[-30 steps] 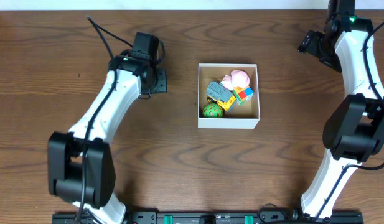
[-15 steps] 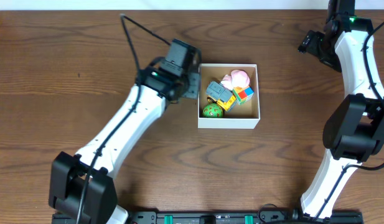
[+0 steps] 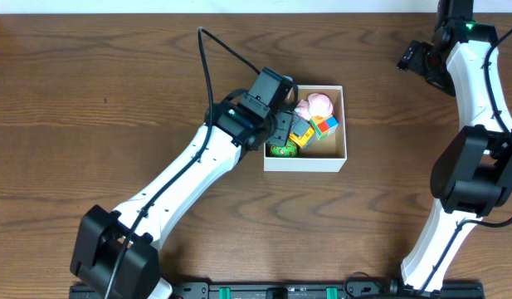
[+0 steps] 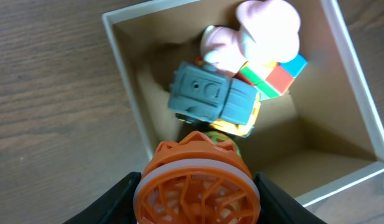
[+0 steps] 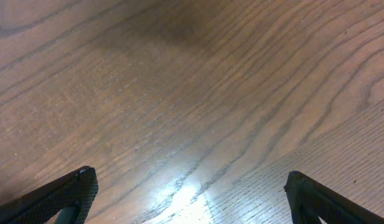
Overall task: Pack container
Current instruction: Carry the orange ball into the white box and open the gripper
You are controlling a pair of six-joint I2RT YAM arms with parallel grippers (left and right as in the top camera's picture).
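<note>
The container (image 3: pixel 337 159) is a square shallow box with white walls and a brown inside, at the table's middle; it also shows in the left wrist view (image 4: pixel 360 74). Inside lie a pink toy (image 3: pixel 318 105), a colourful cube (image 3: pixel 326 125), a grey and yellow truck (image 4: pixel 213 99) and a green ball (image 3: pixel 281 149). My left gripper (image 4: pixel 196 199) is shut on an orange and white lattice ball (image 4: pixel 196 186) and holds it over the box's left part. My right gripper (image 5: pixel 188 199) is open and empty over bare wood at the far right.
The brown wooden table (image 3: pixel 90 100) stretches to the left of the box and in front of it. The right arm (image 3: pixel 475 124) stands along the table's right edge. A black cable (image 3: pixel 226 50) loops above the left arm.
My left arm has swung right from the table's left to over the box's left part. The right arm has not moved.
</note>
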